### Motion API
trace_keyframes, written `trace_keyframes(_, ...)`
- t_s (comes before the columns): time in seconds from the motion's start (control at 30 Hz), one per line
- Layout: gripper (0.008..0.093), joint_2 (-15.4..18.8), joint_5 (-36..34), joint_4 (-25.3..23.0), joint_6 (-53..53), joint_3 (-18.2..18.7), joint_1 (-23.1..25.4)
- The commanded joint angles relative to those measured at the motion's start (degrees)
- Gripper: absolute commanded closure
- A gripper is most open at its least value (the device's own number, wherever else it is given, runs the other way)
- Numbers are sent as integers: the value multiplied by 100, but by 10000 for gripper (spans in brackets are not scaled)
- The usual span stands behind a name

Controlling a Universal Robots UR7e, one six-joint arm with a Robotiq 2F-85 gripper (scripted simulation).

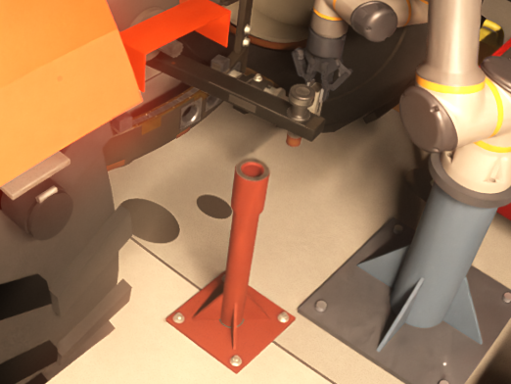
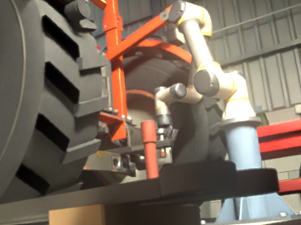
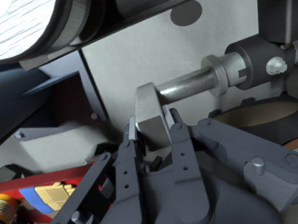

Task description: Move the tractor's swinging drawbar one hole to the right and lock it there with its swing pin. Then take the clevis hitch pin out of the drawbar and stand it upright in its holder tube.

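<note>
The gripper [image 3: 149, 121] [image 1: 319, 90] is closed at the rear tip of the dark drawbar [image 1: 254, 95]. The clevis hitch pin [image 3: 159, 105] [image 1: 299, 100], a steel pin with a flat head, is not held, and its shank still sits through the drawbar's end hole. The pin's orange lower tip [image 1: 293, 140] shows under the bar. The red holder tube [image 1: 244, 245] [image 2: 149, 149] stands upright on its bolted square plate on the floor in front of the drawbar, its mouth open and empty. The swing pin is held by its block-shaped end between the fingers.
Behind the drawbar stand the tractor's orange body [image 1: 54, 73] and a large black tyre [image 2: 34, 82]. My arm's blue pedestal [image 1: 440, 264] stands on a grey plate to the right of the holder tube. Pale floor lies between them.
</note>
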Motion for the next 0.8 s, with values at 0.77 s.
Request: trace_keyframes(0.77, 934, 94, 14, 57, 90, -197, 90)
